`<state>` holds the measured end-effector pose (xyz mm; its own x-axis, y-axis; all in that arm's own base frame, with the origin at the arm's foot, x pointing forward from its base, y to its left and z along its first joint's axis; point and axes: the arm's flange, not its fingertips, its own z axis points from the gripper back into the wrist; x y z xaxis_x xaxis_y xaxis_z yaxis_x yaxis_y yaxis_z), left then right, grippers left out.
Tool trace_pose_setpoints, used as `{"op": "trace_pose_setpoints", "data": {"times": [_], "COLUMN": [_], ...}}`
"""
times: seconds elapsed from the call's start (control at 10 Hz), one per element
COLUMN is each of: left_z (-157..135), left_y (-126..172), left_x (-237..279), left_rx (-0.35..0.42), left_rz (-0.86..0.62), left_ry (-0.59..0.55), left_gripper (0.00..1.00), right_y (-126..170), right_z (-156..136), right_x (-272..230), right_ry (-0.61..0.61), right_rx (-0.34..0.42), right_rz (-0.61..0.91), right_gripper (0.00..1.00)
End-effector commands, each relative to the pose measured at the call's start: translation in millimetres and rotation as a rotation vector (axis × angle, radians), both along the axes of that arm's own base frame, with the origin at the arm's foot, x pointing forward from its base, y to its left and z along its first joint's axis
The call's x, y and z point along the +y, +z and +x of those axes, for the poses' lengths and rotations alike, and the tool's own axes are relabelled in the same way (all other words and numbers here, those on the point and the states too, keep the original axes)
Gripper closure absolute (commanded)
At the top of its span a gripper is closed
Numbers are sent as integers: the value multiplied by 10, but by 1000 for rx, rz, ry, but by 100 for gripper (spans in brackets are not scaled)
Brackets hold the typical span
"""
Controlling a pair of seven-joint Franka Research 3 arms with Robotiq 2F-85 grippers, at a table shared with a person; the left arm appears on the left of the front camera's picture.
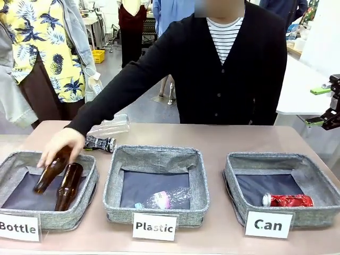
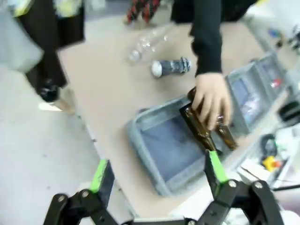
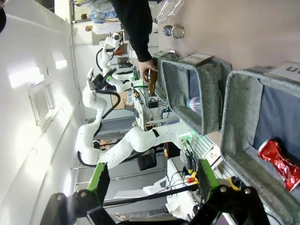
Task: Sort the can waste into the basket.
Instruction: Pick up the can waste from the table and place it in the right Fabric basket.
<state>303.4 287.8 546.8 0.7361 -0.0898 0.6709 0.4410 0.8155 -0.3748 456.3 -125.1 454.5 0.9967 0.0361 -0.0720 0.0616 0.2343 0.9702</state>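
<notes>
The shiny red can lies inside the grey basket behind the white "Can" card, at the right; from the right wrist the red can lies low in that basket. The black patterned can lies on its side on the table behind the left basket, and shows as well in the left wrist view and the right wrist view. My right gripper hangs open and empty at the far right, beyond the table edge. My left gripper is open, high up off to the side of the left basket.
The person's hand sets a brown bottle into the "Bottle" basket beside another brown bottle. A clear plastic bottle lies near the black can. The "Plastic" basket in the middle holds a crumpled bottle.
</notes>
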Motion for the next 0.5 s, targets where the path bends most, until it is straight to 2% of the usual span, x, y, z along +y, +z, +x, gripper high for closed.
{"op": "trace_pose_setpoints", "data": {"times": [0.0, 0.1, 0.4], "left_z": [-568, -764, -953], "left_y": [94, -9, -306], "left_x": [628, 678, 722], "left_rx": [-116, -139, -140], "left_rz": [-148, -163, -209], "left_ry": [95, 126, 151], "left_gripper": [0, 0, 0], "right_y": [33, 33, 33], "right_z": [7, 7, 7], "right_x": [-18, -18, -18], "right_ry": [18, 18, 18], "right_rx": [-19, -19, -19], "right_rz": [-2, -2, -2], "right_gripper": [0, 0, 0]}}
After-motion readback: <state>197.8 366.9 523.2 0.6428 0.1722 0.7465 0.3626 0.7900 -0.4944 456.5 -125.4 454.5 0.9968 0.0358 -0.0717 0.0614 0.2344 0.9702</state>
